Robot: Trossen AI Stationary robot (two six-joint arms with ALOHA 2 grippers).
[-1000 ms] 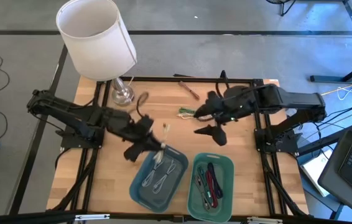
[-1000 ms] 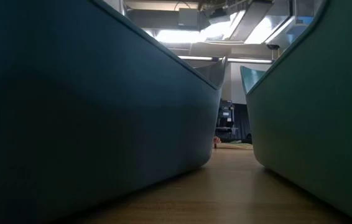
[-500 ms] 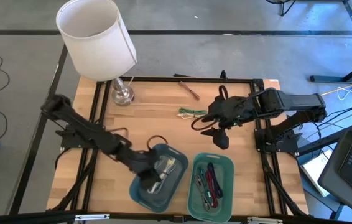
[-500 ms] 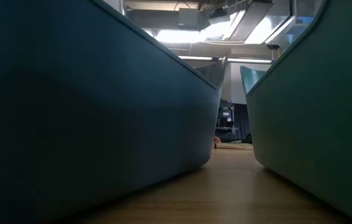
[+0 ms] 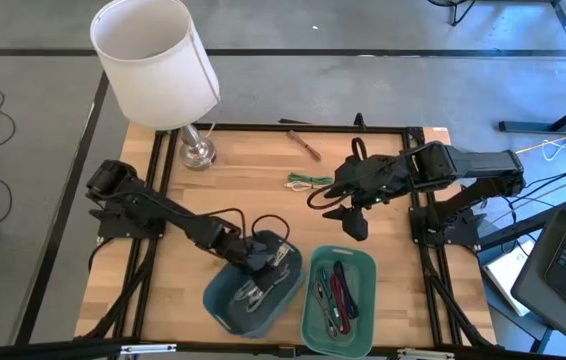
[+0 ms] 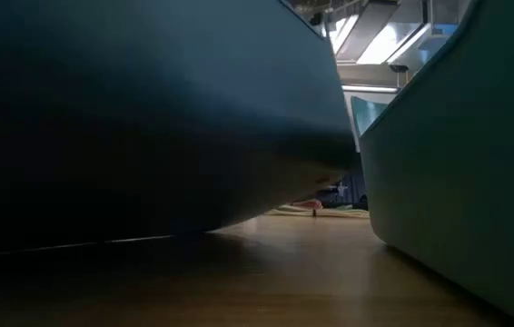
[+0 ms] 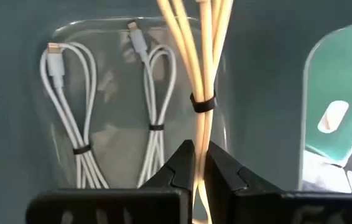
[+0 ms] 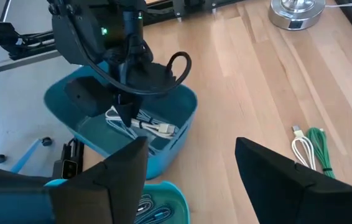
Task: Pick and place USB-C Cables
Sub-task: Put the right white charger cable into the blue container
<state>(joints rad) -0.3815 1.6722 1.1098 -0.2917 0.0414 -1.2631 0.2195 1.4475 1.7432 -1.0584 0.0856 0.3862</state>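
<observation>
The left gripper [image 7: 199,163] reaches into the blue tray [image 5: 221,300], pinching a beige cable [image 7: 202,74] above two white cables [image 7: 76,112] lying inside. Farther right, the right gripper [image 8: 191,165] hovers spread wide and empty near the green cable [image 5: 306,180] on the table [image 5: 253,195].

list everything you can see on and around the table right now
blue plastic tray: one, near edge, left of the green tray, left gripper inside it
white bundled cables: two, flat on the blue tray's floor
beige bundled cable: one, clamped in the left gripper over the blue tray
green plastic tray: one, near edge, holds several dark and red cables
green and white cable bundles: on the wood mid-table
brown cable: one, near the far edge
white-shaded lamp: one, far left corner
left gripper: shut on the beige cable
right gripper: open, above the table, right of centre
</observation>
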